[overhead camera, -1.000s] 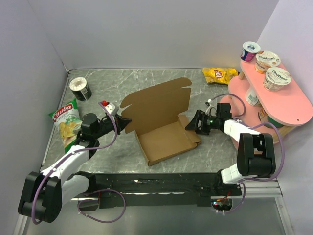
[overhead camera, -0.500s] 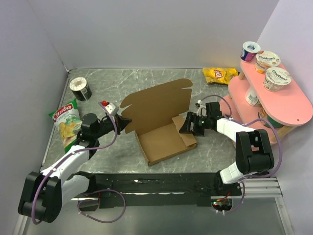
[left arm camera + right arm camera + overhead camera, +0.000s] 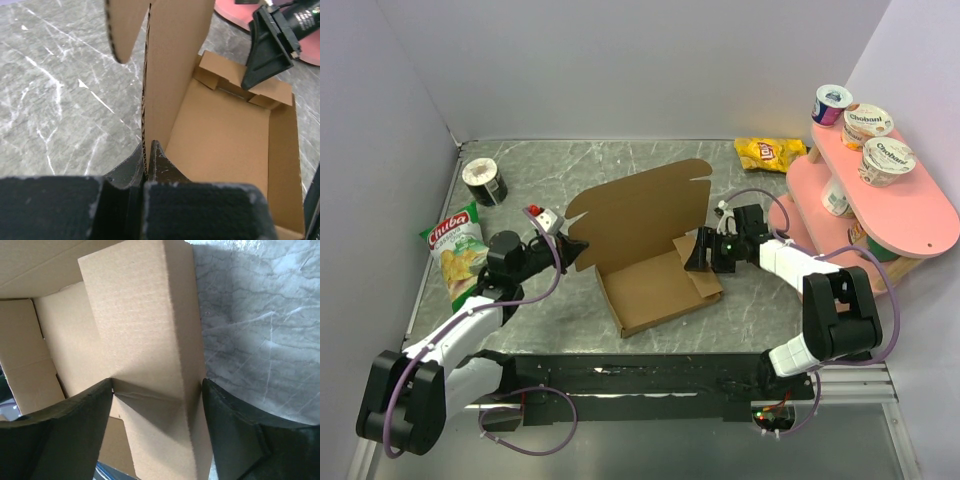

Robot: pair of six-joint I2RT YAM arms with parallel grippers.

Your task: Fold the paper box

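Note:
The paper box point(image 3: 650, 285) is a brown cardboard tray lying open mid-table, its big lid point(image 3: 640, 210) standing up behind it. My left gripper point(image 3: 578, 250) is shut on the lid's left edge; in the left wrist view the corrugated edge point(image 3: 146, 100) runs straight down into the closed jaws point(image 3: 146, 150). My right gripper point(image 3: 698, 258) is at the box's right side. In the right wrist view the side flap point(image 3: 140, 315) fills the gap of the gripper point(image 3: 156, 385), and both fingers point(image 3: 75, 415) press against its edges.
A green Chuba chip bag point(image 3: 455, 250) and a black can point(image 3: 484, 181) lie at the left. A yellow chip bag point(image 3: 770, 152) lies at the back. A pink two-tier stand point(image 3: 920, 215) with yogurt cups point(image 3: 867, 122) fills the right side.
My right gripper has moved left onto the box's right side flap and its jaws have narrowed a little onto it. The left gripper and lid have not moved.

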